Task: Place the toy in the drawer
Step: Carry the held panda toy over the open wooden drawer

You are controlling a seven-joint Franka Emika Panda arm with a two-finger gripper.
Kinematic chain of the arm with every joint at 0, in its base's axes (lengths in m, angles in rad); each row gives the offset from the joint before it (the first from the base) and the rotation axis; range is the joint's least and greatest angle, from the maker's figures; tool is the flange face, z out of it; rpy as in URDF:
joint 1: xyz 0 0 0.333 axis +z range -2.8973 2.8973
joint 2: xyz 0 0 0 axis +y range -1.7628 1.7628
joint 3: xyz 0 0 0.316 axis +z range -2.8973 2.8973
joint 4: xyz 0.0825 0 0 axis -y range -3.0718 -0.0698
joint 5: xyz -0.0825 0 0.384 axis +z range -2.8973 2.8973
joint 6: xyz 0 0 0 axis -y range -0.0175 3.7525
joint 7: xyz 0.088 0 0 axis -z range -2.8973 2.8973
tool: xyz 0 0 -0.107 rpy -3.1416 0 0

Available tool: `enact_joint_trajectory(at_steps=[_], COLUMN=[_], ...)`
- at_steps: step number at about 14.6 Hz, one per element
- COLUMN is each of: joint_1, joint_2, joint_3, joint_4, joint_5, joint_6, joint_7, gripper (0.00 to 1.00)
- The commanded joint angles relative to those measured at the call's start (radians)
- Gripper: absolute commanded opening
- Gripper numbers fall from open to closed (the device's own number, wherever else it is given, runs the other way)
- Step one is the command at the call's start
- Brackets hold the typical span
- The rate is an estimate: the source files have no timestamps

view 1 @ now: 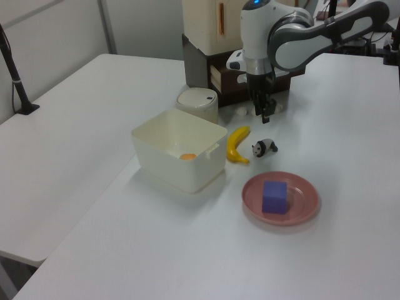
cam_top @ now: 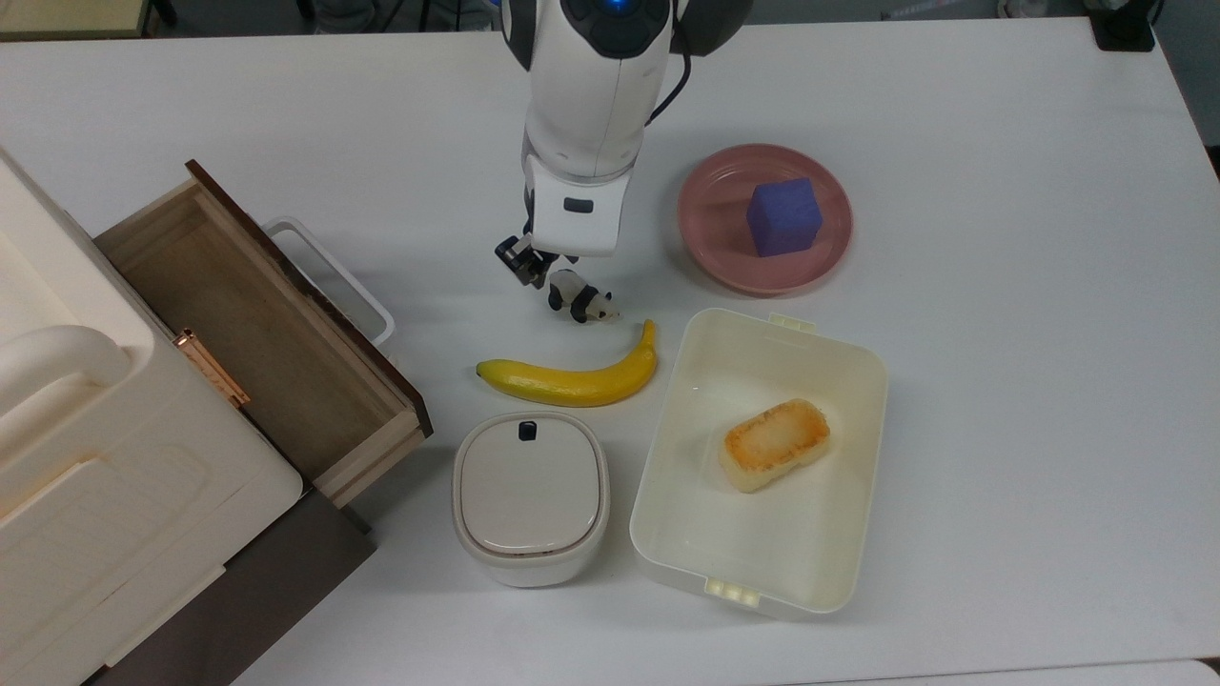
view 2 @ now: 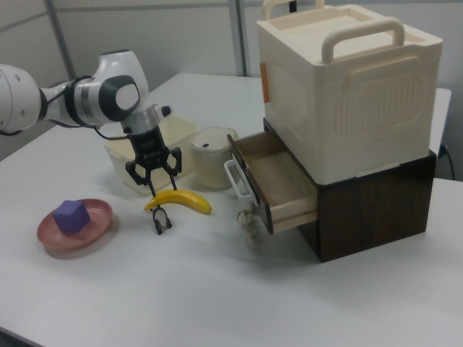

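The step in hand, judged from the layout, is the pickup of the toy; nothing has gone into the drawer yet.

Nearest in the top view sit a lidded white container (cam_top: 530, 495) and a cream bin (cam_top: 667, 534) holding a piece of toast (cam_top: 774, 444). Just beyond them a banana (cam_top: 570, 378) lies across the desk (cam_top: 1001, 381).

The toy (cam_top: 579, 301), a small black-and-white panda, stands on the desk just past the banana's far side, near its stem but apart from it. In the left view the toy (view 1: 265, 147) stands between the banana and a pink plate (view 1: 304, 206).

The claw (cam_top: 527, 262) hangs above the desk just beyond the toy and toward the top view's left, holding nothing. In the right view the claw (view 2: 153, 172) shows its fingers spread wide.

To grasp well, the claw would need to shift back over the panda's body, descend straight, and close across the narrow flanks rather than the length. The fingers should stay off the banana, which lies close enough to be nudged. A figurine this small would likely tip or squirt out if pinched off-centre.

Farther to the top view's left the drawer (cam_top: 276, 348) stands pulled open, its brown bottom bare, under a large cream box (cam_top: 86, 457). The carry must clear the drawer's dark front and white loop handle (cam_top: 329, 281), and the release ought to be low inside.

The plate at the far right carries a blue-purple cube (cam_top: 783, 216), well clear of the path.
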Motion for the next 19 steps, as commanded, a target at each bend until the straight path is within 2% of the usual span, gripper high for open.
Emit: enact_joint_trajectory(at_steps=[1,4,8,9,10,12,13,14,17,19], joint_1=[0.024,0.026,0.039,0.049,0.053,0.053,0.053,0.053,0.049,0.040], joint_2=[0.022,0.045,0.090,0.091,0.099,0.102,0.102,0.102,0.055,0.013], joint_3=[-0.012,-0.009,-0.009,-0.009,-0.009,-0.009,-0.009,-0.009,-0.011,-0.021], joint_4=[-0.032,-0.036,-0.045,-0.046,-0.046,-0.045,-0.042,-0.039,-0.031,0.019], joint_5=[-0.002,-0.002,-0.002,-0.006,-0.006,-0.008,-0.006,-0.008,-0.006,-0.005], joint_6=[-0.005,-0.004,0.010,0.010,0.010,0.012,0.012,0.012,0.001,-0.002], joint_7=[-0.008,-0.007,0.004,0.012,0.013,0.015,0.015,0.015,0.009,0.007], gripper=[0.77,0.77,0.68,0.62,0.49,0.35,0.17,0.10,0.07,0.07])
